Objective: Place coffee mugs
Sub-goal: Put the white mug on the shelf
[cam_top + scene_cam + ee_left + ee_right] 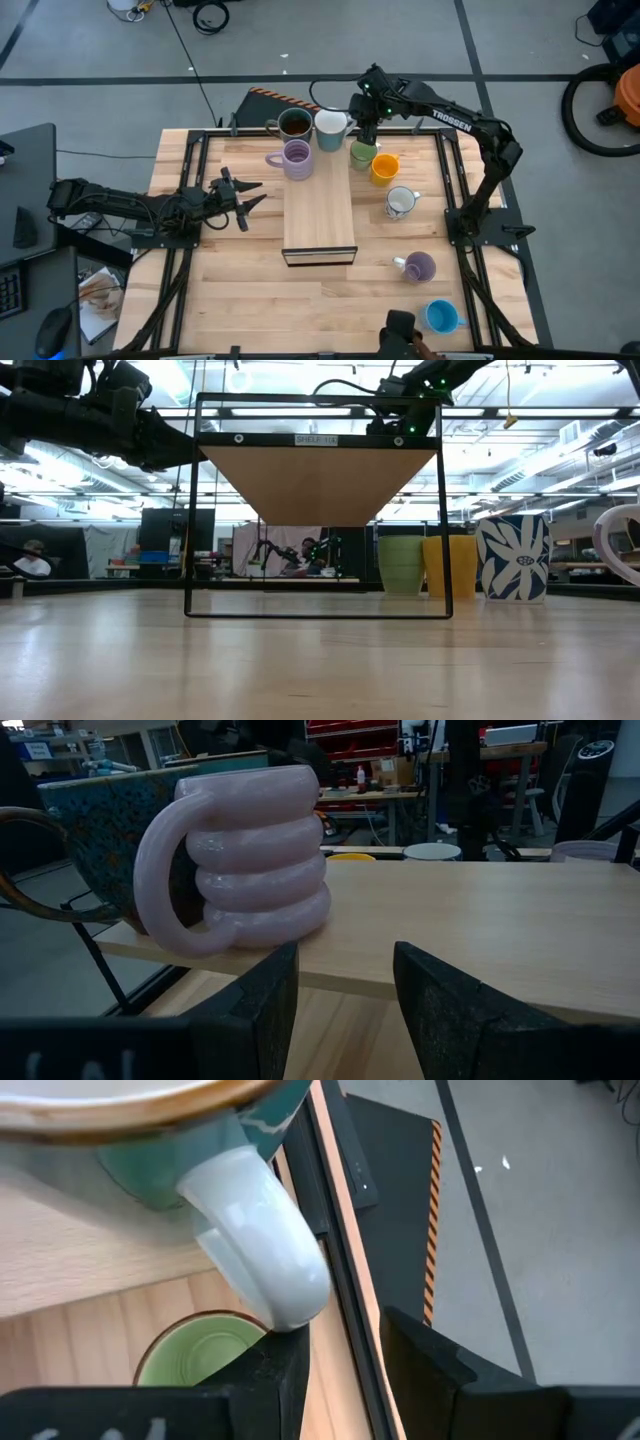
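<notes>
A wooden shelf stands mid-table. Three mugs sit on its far end: a dark speckled one, a white-handled teal one and a ribbed lilac one. On the table to its right stand green, orange, white leaf-patterned, lilac and blue mugs. My right gripper is open beside the teal mug's handle, above the green mug. My left gripper is open, left of the shelf, level with the lilac mug. My right gripper has one finger right under the lower end of the teal mug's white handle. I cannot tell whether it touches. The handle is not between the fingers, and the mug rests on the shelf top.
A black metal frame runs along the table's sides. The shelf's thin black legs leave open room beneath it. The green, orange and leaf-patterned mugs crowd the table right of the shelf. A dark object sits at the near edge.
</notes>
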